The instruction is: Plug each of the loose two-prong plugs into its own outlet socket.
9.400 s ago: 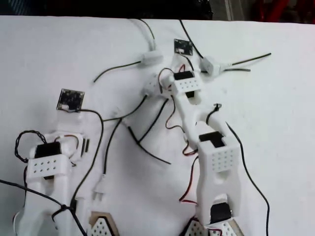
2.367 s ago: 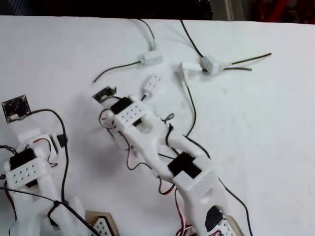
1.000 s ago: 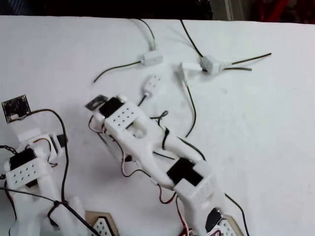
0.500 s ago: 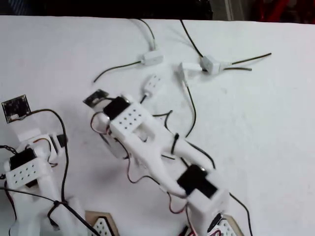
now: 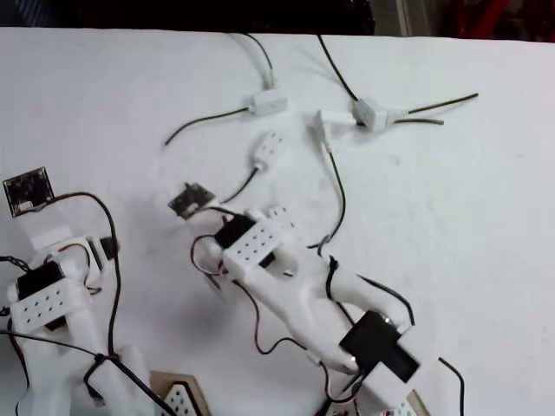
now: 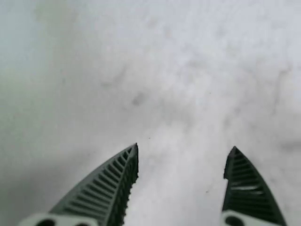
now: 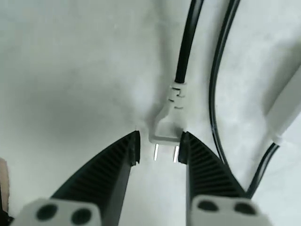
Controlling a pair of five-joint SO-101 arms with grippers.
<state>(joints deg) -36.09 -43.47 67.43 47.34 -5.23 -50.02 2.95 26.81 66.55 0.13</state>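
Your right gripper point(image 7: 159, 143) is open with the plug point(image 7: 168, 125) right at its tips, ready to pinch, and your left gripper point(image 6: 181, 155) hangs open over the table point(image 6: 141, 70).

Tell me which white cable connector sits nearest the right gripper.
The white two-prong plug on the black cable, lying between the right gripper's open fingers; the other white connectors lie outside them.

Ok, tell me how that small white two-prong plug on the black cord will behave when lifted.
The small white two-prong plug looks light and rigid, so it should lift easily, though its flat body may twist between the right gripper's fingers. Its black cord appears floppy, so it will likely trail and tug the plug sideways.
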